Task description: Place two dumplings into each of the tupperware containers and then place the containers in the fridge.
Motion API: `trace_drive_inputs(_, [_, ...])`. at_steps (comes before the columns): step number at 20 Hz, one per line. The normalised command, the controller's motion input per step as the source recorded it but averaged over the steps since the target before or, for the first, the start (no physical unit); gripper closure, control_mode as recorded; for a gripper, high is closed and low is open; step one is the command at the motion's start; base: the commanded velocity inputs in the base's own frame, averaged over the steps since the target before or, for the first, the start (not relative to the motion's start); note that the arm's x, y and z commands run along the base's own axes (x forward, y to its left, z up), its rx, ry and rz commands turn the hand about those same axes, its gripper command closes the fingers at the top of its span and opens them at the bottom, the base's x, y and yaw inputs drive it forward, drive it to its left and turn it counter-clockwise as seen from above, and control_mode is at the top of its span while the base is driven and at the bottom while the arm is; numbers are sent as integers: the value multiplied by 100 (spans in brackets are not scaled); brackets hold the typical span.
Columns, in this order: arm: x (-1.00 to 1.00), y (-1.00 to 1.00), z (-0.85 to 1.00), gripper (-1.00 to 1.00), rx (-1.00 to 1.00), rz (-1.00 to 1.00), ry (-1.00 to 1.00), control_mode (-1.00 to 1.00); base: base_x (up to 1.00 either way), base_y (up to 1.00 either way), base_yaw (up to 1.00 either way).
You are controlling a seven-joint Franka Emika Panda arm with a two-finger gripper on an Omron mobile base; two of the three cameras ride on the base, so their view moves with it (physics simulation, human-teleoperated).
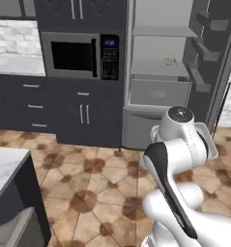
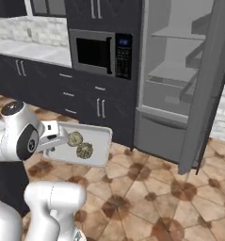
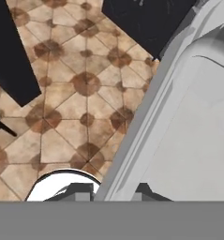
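Note:
One tupperware container (image 2: 97, 141), a shallow grey-white tray, hangs level above the tiled floor in the right base view. Two dumplings (image 2: 76, 138) lie in it side by side, the nearer dumpling (image 2: 84, 150) just in front of the other. My gripper (image 2: 55, 141) is shut on the tray's left rim. In the hand view the tupperware container (image 3: 197, 126) takes up the right side, and its rim runs between the fingertips of the gripper (image 3: 111, 191). The fridge (image 1: 160, 72) stands open ahead, with pale shelves and a front drawer; the same fridge (image 2: 172, 75) appears in the right base view.
The fridge door (image 2: 205, 89) stands swung out on the right. A built-in microwave (image 1: 71, 55) sits left of the fridge over dark cabinets (image 1: 83, 113). A marble-topped island corner (image 1: 6, 166) juts in at lower left. Tiled floor (image 1: 102, 178) lies between me and the fridge.

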Motion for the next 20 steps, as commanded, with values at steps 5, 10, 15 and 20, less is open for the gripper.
trace_drive_inputs(5, [0, 0, 0, 100, 0, 0, 0, 100, 82, 4, -29])
trace_drive_inputs(10, [0, 0, 0, 100, 0, 0, 0, 100, 87, 33, -25])
trace_drive_inputs(15, [0, 0, 0, 100, 0, 0, 0, 100, 83, 43, -23])
trace_drive_inputs(20, [0, 0, 0, 100, 0, 0, 0, 100, 72, 16, -27])
